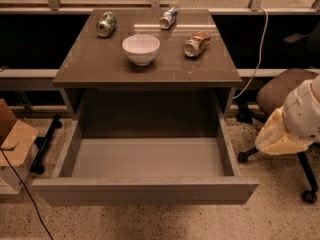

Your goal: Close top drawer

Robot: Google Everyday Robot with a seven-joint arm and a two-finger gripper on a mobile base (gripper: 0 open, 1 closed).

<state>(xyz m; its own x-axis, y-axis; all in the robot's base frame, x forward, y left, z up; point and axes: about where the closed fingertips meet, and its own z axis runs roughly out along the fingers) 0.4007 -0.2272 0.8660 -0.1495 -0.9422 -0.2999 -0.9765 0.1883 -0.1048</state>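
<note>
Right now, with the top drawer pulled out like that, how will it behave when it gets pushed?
The top drawer looks empty, so it should probably slide in lightly. Its front is wide, so a push near one corner might skew it; the middle seems safer. The claw hangs off to its right, apart from it.

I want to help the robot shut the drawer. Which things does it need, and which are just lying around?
For the job: top drawer, pulled wide open; gripper, off to its right.
Just lying about: white bowl, green can, silver-blue can, brown crushed can, office chair, cardboard box.
</note>
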